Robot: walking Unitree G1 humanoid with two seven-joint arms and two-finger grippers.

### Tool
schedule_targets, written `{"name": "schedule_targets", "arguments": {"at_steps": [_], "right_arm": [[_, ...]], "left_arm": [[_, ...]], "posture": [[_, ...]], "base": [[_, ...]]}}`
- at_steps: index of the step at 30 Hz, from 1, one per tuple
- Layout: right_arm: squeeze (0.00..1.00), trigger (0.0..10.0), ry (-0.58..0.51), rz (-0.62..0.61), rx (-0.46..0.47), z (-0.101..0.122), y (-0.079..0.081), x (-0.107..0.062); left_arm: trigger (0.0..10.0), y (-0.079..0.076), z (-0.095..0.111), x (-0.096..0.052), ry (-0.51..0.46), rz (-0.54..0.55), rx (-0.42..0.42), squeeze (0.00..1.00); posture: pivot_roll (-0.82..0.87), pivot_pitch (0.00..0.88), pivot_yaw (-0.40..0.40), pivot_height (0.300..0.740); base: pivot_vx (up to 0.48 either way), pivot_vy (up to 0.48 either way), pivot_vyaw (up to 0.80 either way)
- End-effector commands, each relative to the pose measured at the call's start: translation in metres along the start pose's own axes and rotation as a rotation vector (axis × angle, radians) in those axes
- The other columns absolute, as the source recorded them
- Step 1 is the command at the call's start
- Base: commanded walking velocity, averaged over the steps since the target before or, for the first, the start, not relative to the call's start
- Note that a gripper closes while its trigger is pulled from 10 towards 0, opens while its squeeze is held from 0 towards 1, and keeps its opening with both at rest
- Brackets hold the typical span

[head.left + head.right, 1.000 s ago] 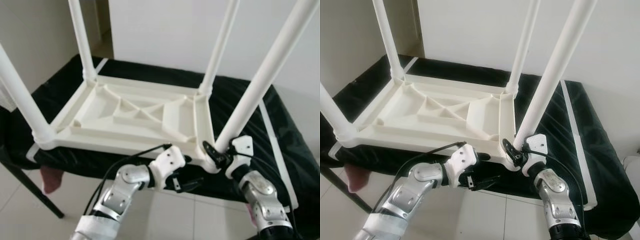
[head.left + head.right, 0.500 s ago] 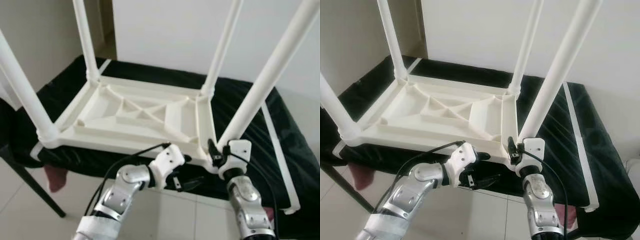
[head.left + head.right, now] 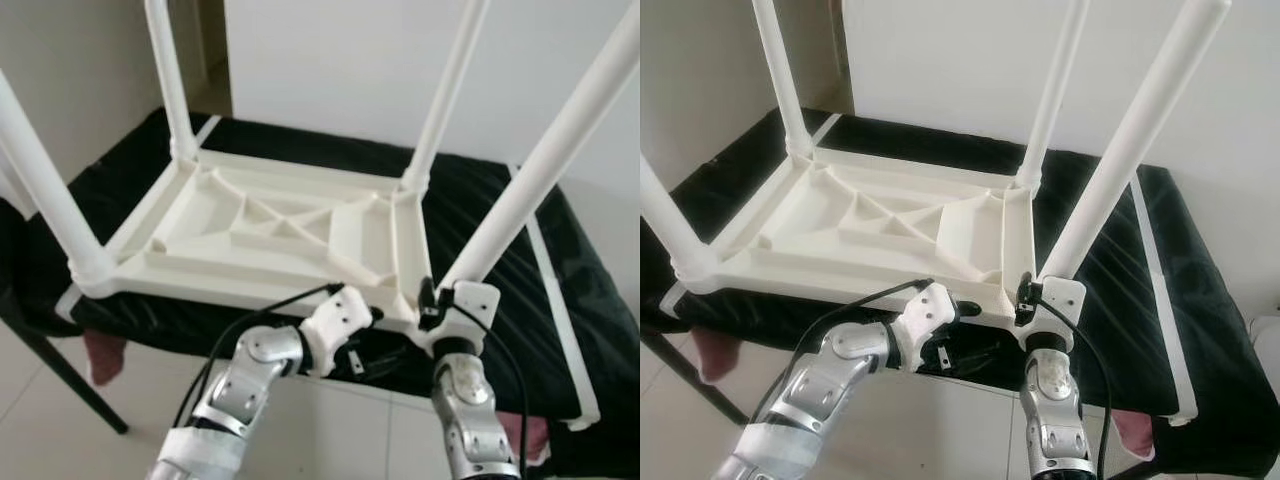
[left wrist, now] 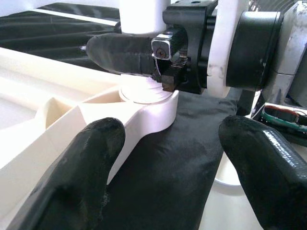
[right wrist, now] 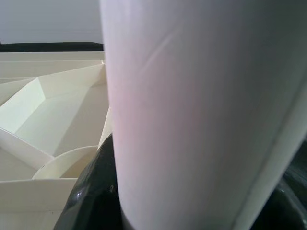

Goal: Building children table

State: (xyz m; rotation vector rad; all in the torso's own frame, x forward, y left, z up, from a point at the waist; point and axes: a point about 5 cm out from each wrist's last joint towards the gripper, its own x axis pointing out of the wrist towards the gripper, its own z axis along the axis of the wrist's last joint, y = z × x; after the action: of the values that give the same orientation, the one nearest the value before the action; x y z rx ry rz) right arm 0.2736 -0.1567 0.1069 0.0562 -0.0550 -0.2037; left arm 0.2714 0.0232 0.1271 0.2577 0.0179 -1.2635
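On the black-draped tabletop [image 3: 500, 200] your white children table [image 3: 270, 235] lies upside down, legs up. Your right pincer [image 3: 432, 300] clamps the near right leg [image 3: 530, 195] at its base, which leans rightward. From the left wrist, you see your left pincer [image 4: 175, 165] spread wide beside that corner.

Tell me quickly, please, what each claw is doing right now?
Left claw: open, holding nothing, just below the table edge.
Right claw: shut on the leg at its base.
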Motion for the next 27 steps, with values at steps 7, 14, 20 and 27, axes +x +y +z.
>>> {"name": "schedule_targets", "arguments": {"at_steps": [7,14,20,27], "right_arm": [[1.0,10.0,0.063,0.002,-0.005,-0.012,-0.004,-0.003],[1.0,10.0,0.016,0.098,-0.032,-0.003,-0.009,0.003],[0.42,10.0,-0.016,0.226,-0.062,0.003,-0.015,0.008],[0.0,10.0,-0.027,0.282,-0.077,0.006,-0.019,0.012]], "left_arm": [[10.0,0.009,0.002,-0.002,-0.033,0.159,0.03,0.0],[10.0,0.012,0.002,-0.004,-0.036,0.192,0.057,0.0],[10.0,0.013,0.003,-0.006,-0.041,0.19,0.059,0.0],[10.0,0.012,0.003,-0.007,-0.055,0.166,0.061,0.0]], "posture": [[0.03,0.0,-0.061,0.74],[0.03,0.0,-0.06,0.74],[0.03,0.0,-0.064,0.74],[0.04,0.0,-0.066,0.74]], "base": [[0.0,0.0,0.0],[0.0,0.0,0.0],[0.0,0.0,0.0],[0.0,0.0,0.0]]}}
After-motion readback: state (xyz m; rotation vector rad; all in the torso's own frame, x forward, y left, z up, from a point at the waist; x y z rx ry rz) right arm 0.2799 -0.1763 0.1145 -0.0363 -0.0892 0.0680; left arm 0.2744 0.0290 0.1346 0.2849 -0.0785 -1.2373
